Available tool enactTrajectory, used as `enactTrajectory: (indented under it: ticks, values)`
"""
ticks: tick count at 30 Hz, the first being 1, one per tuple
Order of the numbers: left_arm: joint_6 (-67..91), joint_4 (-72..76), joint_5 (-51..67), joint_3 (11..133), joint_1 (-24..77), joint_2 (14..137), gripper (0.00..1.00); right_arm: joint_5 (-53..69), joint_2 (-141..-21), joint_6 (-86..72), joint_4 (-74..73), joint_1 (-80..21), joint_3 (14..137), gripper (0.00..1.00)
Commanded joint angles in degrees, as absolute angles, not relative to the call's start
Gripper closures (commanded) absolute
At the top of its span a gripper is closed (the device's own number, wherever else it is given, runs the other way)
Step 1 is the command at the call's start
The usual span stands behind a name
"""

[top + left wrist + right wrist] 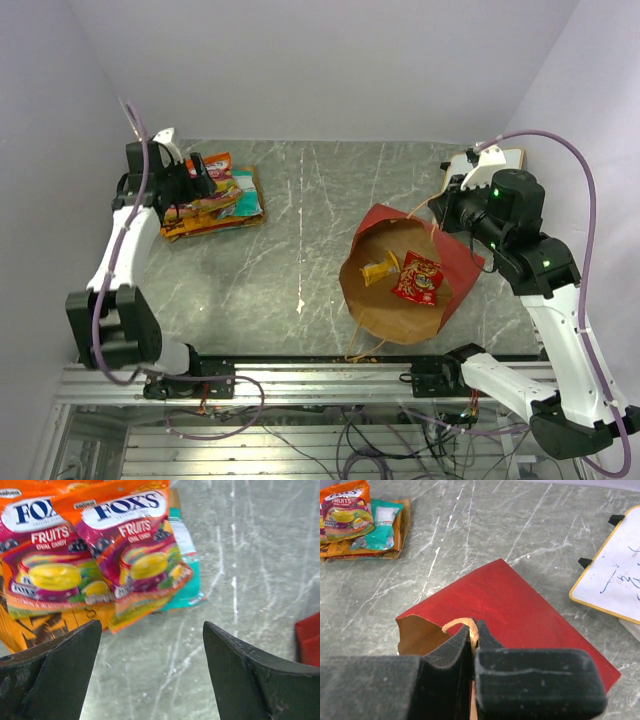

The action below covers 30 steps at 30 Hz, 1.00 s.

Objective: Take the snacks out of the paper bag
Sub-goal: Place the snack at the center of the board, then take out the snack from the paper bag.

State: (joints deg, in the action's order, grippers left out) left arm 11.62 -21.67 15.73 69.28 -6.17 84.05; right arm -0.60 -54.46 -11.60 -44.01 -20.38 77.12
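Observation:
The red paper bag (410, 280) lies on its side right of centre, its brown mouth facing the near edge. Inside it lie a small yellow packet (381, 269) and a red packet (418, 278). My right gripper (475, 630) is shut on the bag's tan twisted handle (462, 623) at the bag's upper rim (415, 620). A pile of snacks (212, 203) lies at the far left: two orange Fox's Fruits candy packets (132, 555) on a teal packet (187, 587) and a flat orange bag (30, 630). My left gripper (152, 670) is open and empty above the pile.
A white wood-framed board (500, 158) lies at the far right corner, also in the right wrist view (615, 580). Pale walls close in the grey marble table (310, 200). The bag's second handle (362, 348) hangs toward the near edge.

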Motion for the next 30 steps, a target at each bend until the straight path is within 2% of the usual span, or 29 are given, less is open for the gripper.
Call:
enactTrajectory:
  ticks: [1,5,9,12,15,19,23,30]
  values:
    - [19.2,-18.8,17.0,62.6,-3.7,74.6,0.08,-0.2,-54.0,-11.5,-42.2,-20.6,76.4,1.0]
    - [24.7,-16.8,14.7,56.1,6.3,66.9,0.12,0.4,-54.2,-11.7,-41.9,-20.6,76.0,1.0]
    - [30.5,-12.8,7.3,50.9,23.9,60.6,0.18,1.1,-54.6,-11.9,-41.5,-20.6,75.9,1.0]
    - [34.5,-8.8,1.9,47.4,35.5,57.6,0.3,1.5,-54.7,-12.0,-41.1,-20.6,75.9,1.0]
    - [33.8,-7.3,-5.1,46.4,48.4,57.0,0.36,1.6,-54.9,-11.9,-41.4,-20.5,76.3,1.0]
    - [29.8,-6.0,-12.2,49.0,63.4,63.4,0.37,1.7,-54.5,-11.9,-41.8,-20.6,76.1,1.0]
    - [23.4,-1.3,-17.0,53.7,72.4,74.5,0.41,2.2,-54.3,-12.4,-41.7,-20.6,75.8,1.0]
    - [17.7,10.9,-14.4,62.9,75.2,94.7,0.59,3.0,-55.2,-12.3,-42.3,-20.6,77.1,1.0]
